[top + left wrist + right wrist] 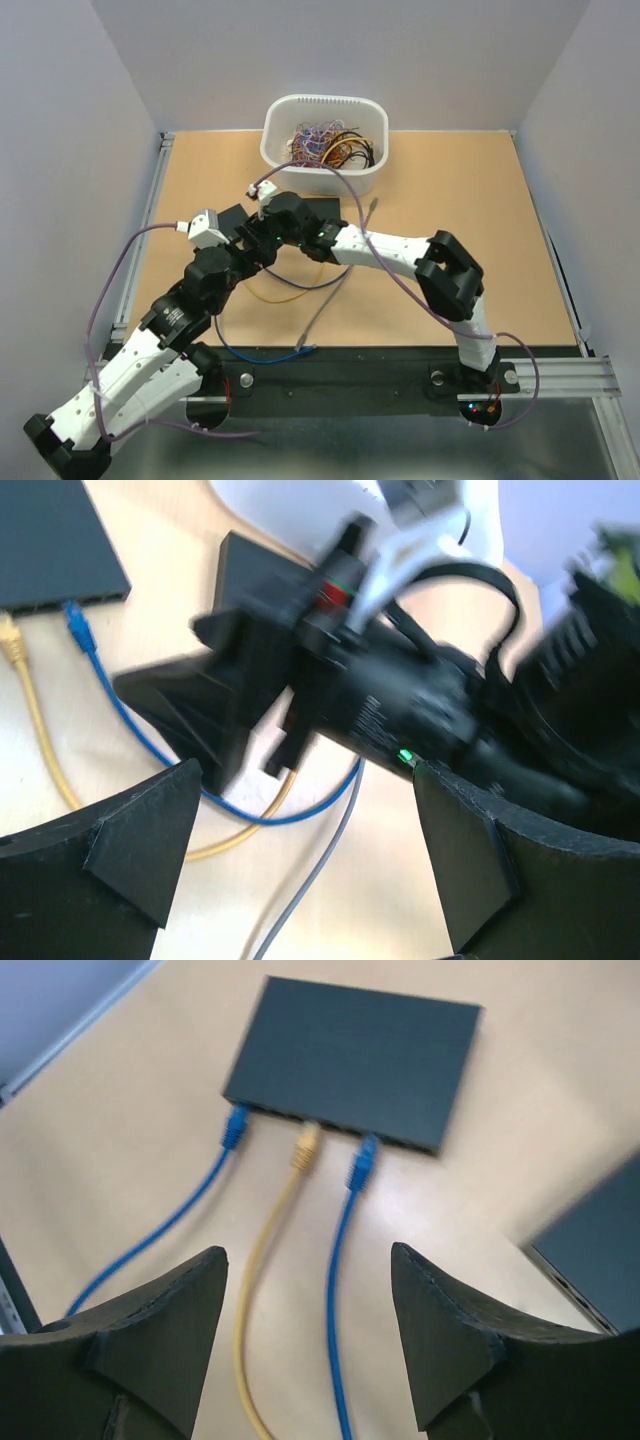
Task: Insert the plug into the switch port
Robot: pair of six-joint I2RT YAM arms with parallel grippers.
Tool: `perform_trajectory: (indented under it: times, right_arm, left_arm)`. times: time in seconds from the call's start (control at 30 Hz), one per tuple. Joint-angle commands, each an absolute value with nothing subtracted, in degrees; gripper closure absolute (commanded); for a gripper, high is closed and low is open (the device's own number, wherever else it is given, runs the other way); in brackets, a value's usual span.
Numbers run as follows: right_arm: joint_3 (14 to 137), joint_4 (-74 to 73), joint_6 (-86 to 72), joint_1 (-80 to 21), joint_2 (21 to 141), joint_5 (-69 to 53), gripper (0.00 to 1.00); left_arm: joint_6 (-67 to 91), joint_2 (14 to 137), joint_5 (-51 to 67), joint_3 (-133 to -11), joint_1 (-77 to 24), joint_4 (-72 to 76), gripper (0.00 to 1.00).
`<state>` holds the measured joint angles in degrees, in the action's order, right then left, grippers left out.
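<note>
- The right hand (305, 1265) hangs above the light wooden tabletop (450, 200). Its two dark fingers stand fairly wide apart and grip nothing; only cables lying on the surface show through the gap.
- Ahead of it, in the right wrist view, a flat black rectangular switch box (355, 1055) lies on the tabletop with its port edge turned toward the hand.
- Three plugs meet that port edge side by side: a blue plug on the left (234, 1126), a yellow plug in the middle (305, 1146) and a blue plug on the right (363, 1162). The view is too soft to tell how deep each one sits.
- The left blue cable curves away to the lower left. The yellow cable and the right blue cable run down between the fingers.
- A second black box (590, 1250) shows at the right edge of that view, apart from the first.
- The left hand (305, 780) is spread wide and empty. It faces the blurred black body of the right arm (400, 710), which fills the middle of its view.
- Beneath that arm, blue and yellow cables and a thin grey cable (310, 880) lie loose on the tabletop.
- From above, both arms lean in and meet at mid-tabletop, just in front of a white plastic tub (300, 180). The tub holds a tangle of coloured wires (325, 140) and stands at the far edge.
</note>
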<state>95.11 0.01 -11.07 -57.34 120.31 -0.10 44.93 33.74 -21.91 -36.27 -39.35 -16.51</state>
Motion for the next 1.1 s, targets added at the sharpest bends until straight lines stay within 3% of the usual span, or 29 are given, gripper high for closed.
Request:
perform_trajectory:
  times: [0.0, 0.2, 0.47, 1.07]
  right_arm:
    - [86.59, 3.34, -14.06, -53.71, 114.09, 6.24, 0.28]
    - [75.34, 3.78, -17.05, -45.98, 107.67, 11.42, 0.28]
    - [73.12, 3.69, -18.45, -40.17, 106.52, 13.01, 0.27]
    - [78.39, 3.69, -20.39, -36.39, 116.37, 6.07, 0.27]
  left_arm:
    - [41.49, 36.99, -22.77, -38.67, -38.67, -7.31, 0.01]
    - [39.47, 51.38, -18.02, -37.09, -35.52, 6.75, 0.01]
    - [35.43, 70.39, -5.89, -41.22, -23.57, 18.44, 0.01]
    - [33.39, 101.07, 6.05, -55.81, -19.51, 20.74, 0.01]
